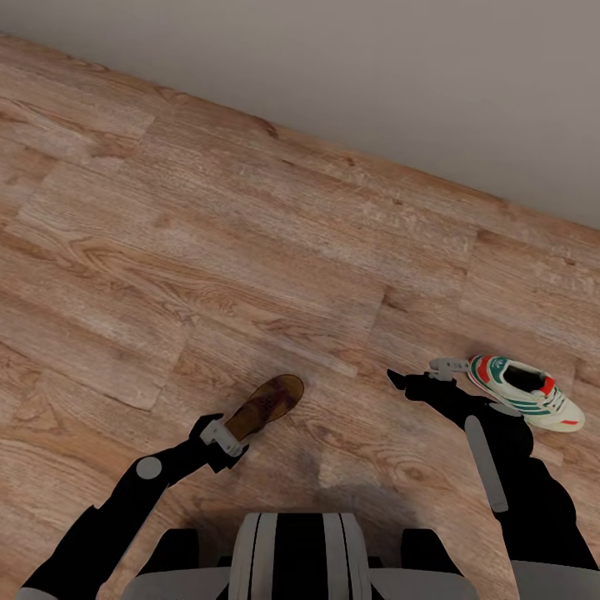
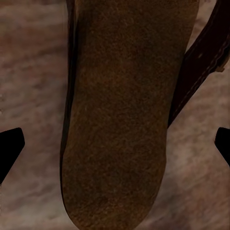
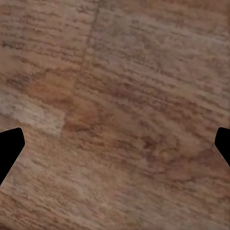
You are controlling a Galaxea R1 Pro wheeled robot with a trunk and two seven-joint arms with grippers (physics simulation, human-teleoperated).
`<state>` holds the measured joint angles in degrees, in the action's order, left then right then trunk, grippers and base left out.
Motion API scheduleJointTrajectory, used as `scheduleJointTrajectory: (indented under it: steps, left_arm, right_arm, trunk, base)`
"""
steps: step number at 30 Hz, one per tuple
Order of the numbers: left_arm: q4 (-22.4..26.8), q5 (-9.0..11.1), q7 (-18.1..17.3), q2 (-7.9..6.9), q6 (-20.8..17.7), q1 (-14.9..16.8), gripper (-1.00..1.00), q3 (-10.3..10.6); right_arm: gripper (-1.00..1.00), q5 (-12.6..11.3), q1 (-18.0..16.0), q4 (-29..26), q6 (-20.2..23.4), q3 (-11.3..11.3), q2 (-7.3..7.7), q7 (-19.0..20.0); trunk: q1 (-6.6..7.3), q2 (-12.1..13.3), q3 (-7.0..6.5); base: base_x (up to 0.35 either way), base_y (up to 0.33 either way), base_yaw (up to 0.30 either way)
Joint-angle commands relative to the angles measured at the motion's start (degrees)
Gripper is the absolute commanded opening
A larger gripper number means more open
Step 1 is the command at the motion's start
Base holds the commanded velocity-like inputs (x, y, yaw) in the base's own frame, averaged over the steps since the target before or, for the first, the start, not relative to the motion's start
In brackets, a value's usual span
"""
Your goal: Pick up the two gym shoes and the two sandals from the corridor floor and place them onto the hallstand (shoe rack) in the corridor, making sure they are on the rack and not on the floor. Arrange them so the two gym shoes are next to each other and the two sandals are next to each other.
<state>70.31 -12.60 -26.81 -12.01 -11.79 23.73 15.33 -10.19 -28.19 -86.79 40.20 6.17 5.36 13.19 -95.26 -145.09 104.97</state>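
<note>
One dark brown sandal (image 1: 268, 402) with a tan footbed lies on the wood-grain corridor floor (image 1: 208, 275). My left gripper (image 1: 227, 440) sits at its heel end. In the left wrist view the sandal's footbed (image 2: 120, 110) lies between the black fingertips (image 2: 9, 149), which stand wide apart, so the left gripper (image 2: 115, 146) is open. One white gym shoe (image 1: 525, 392) with green stripes and red accents rests on the floor beside my right wrist. My right gripper (image 1: 400, 381) is open over bare floor (image 3: 120, 96), left of that shoe. The hallstand, the other sandal and the other gym shoe are out of view.
A plain grey wall (image 1: 375, 75) runs diagonally across the far side of the floor. My base and trunk (image 1: 300, 554) stand at the near edge of the head view. Open planks stretch to the left and ahead.
</note>
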Motion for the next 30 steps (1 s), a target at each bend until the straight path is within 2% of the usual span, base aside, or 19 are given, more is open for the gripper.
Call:
scheduleJointTrajectory:
  steps: [1, 30]
  left_arm:
    - [0.1, -0.32, -0.17, -0.03, -0.25, 0.05, 1.0, 0.05]
    - [0.0, -0.32, 0.01, -0.03, -0.33, 0.04, 1.0, 0.05]
  right_arm:
    - [1.0, -0.16, -0.02, -0.05, 0.32, 0.08, 0.0, 0.17]
    - [1.0, -0.19, -0.02, -0.05, 0.32, 0.07, 0.0, 0.17]
  trunk:
    - [0.01, -0.01, 0.03]
    - [-0.12, -0.08, 0.03]
  base:
    - [0.0, 0.0, 0.0]
    - [0.0, 0.0, 0.0]
